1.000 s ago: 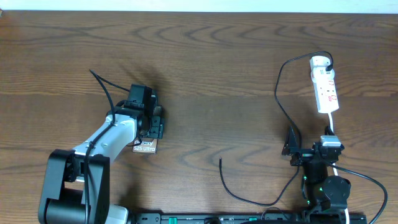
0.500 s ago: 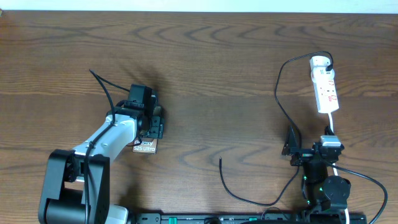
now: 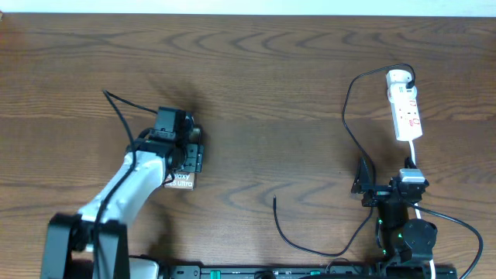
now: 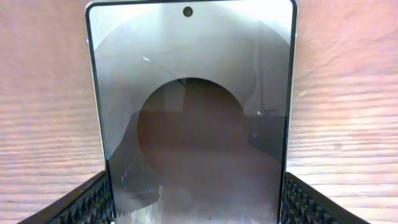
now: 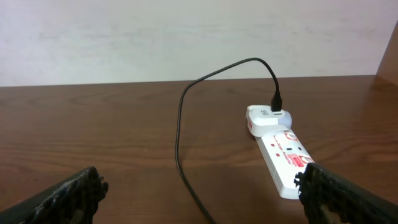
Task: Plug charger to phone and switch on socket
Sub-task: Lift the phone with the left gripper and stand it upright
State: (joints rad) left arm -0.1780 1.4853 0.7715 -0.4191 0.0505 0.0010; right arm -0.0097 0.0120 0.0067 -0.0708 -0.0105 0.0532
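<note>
Light: we see bright, even light over the table (image 3: pixel 271 70) | Shadows: soft, faint | Glare: the phone (image 4: pixel 193 124) glass mirrors the surroundings over a dark disc in the screen picture | Focus: overhead sharp, left wrist view hazy.

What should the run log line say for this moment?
left gripper: shut on phone | right gripper: open, empty | charger: tip free, not in phone | socket: untouched

White socket (image 5: pixel 283 155) with red marks, black charger (image 5: pixel 178 130), dark-grey phone (image 4: pixel 189 124), brown wood-grain table (image 3: pixel 271 77).
</note>
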